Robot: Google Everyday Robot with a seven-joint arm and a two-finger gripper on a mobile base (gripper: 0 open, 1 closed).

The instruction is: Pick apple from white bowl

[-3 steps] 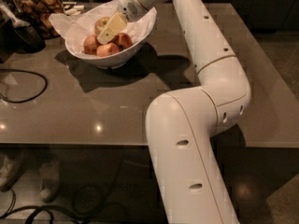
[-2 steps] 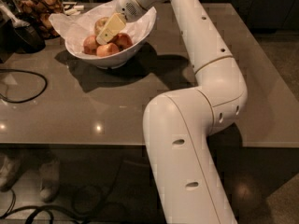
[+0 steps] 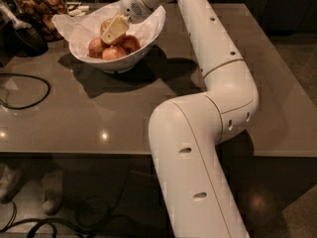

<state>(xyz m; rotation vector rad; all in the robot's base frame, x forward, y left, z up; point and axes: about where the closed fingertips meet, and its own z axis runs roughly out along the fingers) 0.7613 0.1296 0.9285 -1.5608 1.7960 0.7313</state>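
The white bowl [image 3: 148,38], lined with crinkled white paper, stands at the back left of the grey table. Three small red apples [image 3: 113,52] lie in it. Another reddish apple [image 3: 105,24] sits behind them, mostly hidden by my gripper. My gripper [image 3: 115,30] reaches into the bowl from the upper right and is right on this apple, above the small red ones.
A glass jar of brown snacks [image 3: 42,4] and a dark object [image 3: 22,36] stand left of the bowl. A black cable [image 3: 29,90] loops on the table's left side. My white arm [image 3: 218,83] crosses the table's middle; the front edge [image 3: 74,152] is near.
The gripper stays in the bowl at the same apples. The arm's elbow and lower link have shifted a little to the left in view.
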